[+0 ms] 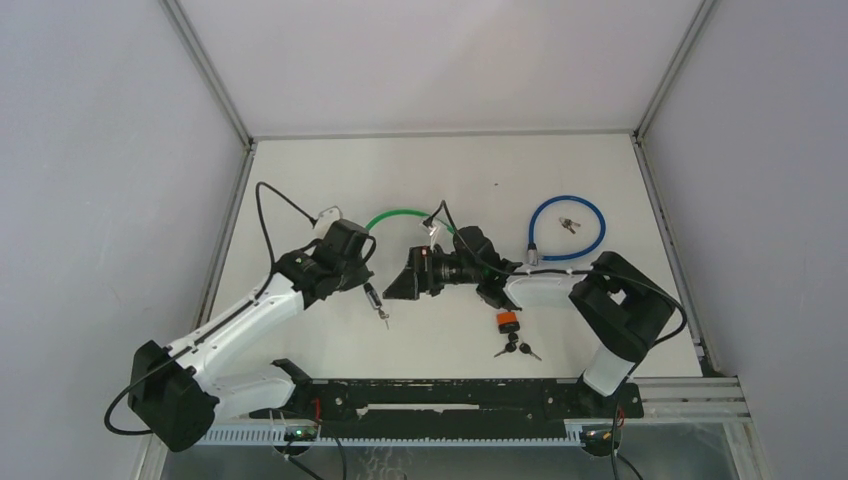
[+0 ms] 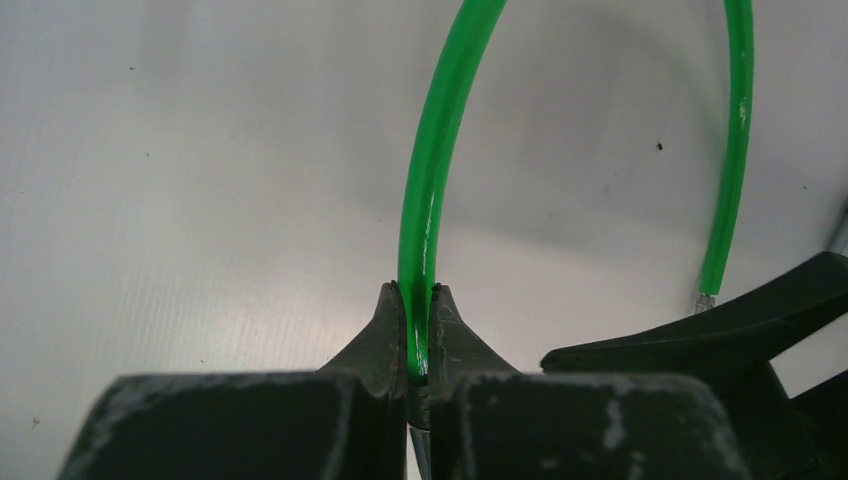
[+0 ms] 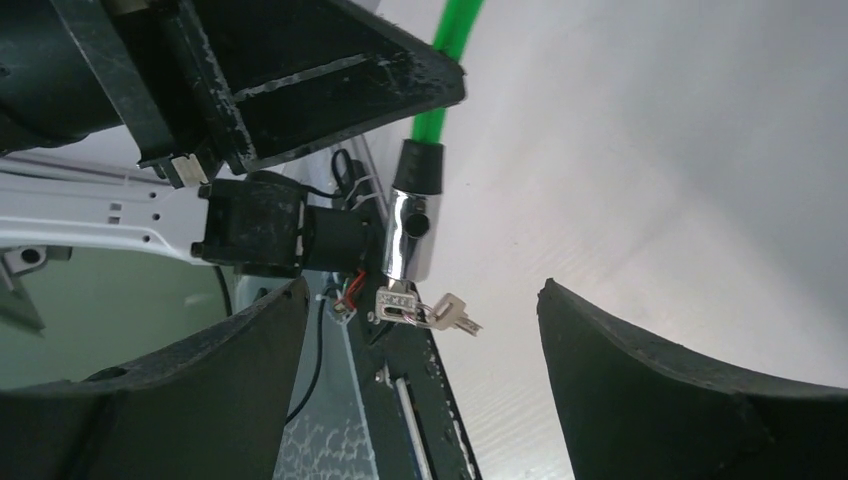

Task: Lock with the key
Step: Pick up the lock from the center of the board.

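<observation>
A green cable lock lies at the table's middle. My left gripper is shut on the green cable just above its silver lock cylinder. The cable's free pin end lies apart from the cylinder. In the right wrist view the cylinder hangs end down with a key in its keyhole and a spare key on the ring. My right gripper is open and empty, its fingers on either side of the key without touching it. In the top view it sits right of the cylinder.
A blue cable lock with keys inside its loop lies at the back right. An orange padlock with black-headed keys lies near the right arm's base. White walls close in the table's sides.
</observation>
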Controlling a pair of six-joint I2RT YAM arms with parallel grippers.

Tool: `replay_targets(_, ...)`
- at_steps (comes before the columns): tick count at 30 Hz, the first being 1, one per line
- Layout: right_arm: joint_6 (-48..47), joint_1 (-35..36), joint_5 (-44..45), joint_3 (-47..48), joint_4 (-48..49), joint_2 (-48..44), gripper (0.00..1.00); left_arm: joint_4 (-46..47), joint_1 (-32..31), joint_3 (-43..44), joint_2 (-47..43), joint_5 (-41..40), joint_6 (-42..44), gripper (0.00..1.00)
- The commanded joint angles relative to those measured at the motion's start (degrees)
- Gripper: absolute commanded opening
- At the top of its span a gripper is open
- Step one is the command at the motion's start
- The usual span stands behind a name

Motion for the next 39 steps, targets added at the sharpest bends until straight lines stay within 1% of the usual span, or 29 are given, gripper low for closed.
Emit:
replay_targets(1,3.2,1.9,-2.9,0.3,11.0,2.3,0.93,2.1,-0.4,2.7,-1.2,2.2,-1.1,0.0)
replay_targets(6,-0.5,5.3,0.2,2.6,8.1,3.3,0.93,1.6,-0.4,3.4,-0.6,2.3,-1.6,0.0)
replay_targets(8,0.3,5.7,0.5,2.9,9.9,4.6,0.93,2.1,-0.4,3.4,-0.9,2.7,-1.9,0.0)
replay_targets(10,0.9,5.6,-0.2,4.6,9.2,6.3,0.92,2.6,-0.4,3.2,-1.1,3.3,-2.1,0.0)
replay_targets(13,2.6,5.5,-1.5,6.9,10.4,9.0,0.87,3.3,-0.4,2.6,-1.5,4.3,-2.3,0.0)
replay_targets(17,5.5,5.4,-2.5,9.3,12.3,12.7,0.75,2.9,-0.4,2.4,-2.3,3.9,-2.5,0.0)
replay_targets(22,7.3,5.5,-1.8,9.4,14.4,14.3,0.56,3.4,-0.4,2.0,-3.1,3.9,-2.4,0.0)
replay_targets(23,7.5,5.5,-1.8,9.4,14.5,14.3,0.51,3.4,-0.4,2.0,-3.1,3.8,-2.4,0.0)
replay_targets(25,8.0,5.5,-1.7,9.1,15.4,14.3,0.37,3.4,-0.4,1.7,-3.3,3.7,-2.5,0.0)
replay_targets(26,8.2,5.5,-1.8,8.9,16.0,14.2,0.25,3.5,-0.4,1.6,-3.6,3.6,-2.6,0.0)
replay_targets(27,8.4,5.6,-1.9,8.6,16.4,14.2,0.08,3.5,-0.4,1.4,-3.8,3.4,-2.8,0.0)
replay_targets(28,8.6,5.6,-2.0,8.4,17.3,14.1,0.0,3.7,-0.4,1.1,-4.3,3.4,-2.9,0.0)
replay_targets(29,8.8,5.6,-2.0,8.0,18.1,14.1,0.0,4.2,-0.4,0.9,-4.8,3.7,-2.6,0.0)
replay_targets(30,8.9,5.7,-2.2,7.5,19.2,14.1,0.0,4.4,-0.4,0.6,-5.4,3.7,-2.4,0.03)
replay_targets(31,9.0,5.7,-2.3,7.1,20.1,14.0,0.0,4.4,-0.4,0.2,-6.1,3.4,-2.4,0.11)
replay_targets(33,8.8,5.7,-2.7,6.7,21.0,13.8,0.0,4.2,-0.4,-0.7,-7.6,2.0,-2.4,0.39)
replay_targets(34,8.6,5.8,-2.9,6.6,21.1,13.7,0.0,4.0,-0.3,-1.2,-8.4,1.2,-2.6,0.56)
replay_targets(35,8.4,5.8,-3.2,6.6,21.2,13.7,0.0,4.6,-0.1,-1.8,-8.9,1.1,-2.4,0.64)
replay_targets(37,8.5,5.9,-3.7,6.5,22.0,13.6,0.0,6.1,0.8,-3.1,-9.5,2.5,-1.8,0.72)
replay_targets(39,8.7,6.0,-4.1,6.4,22.8,13.6,0.0,8.0,1.7,-4.2,-9.8,4.7,-1.2,0.75)
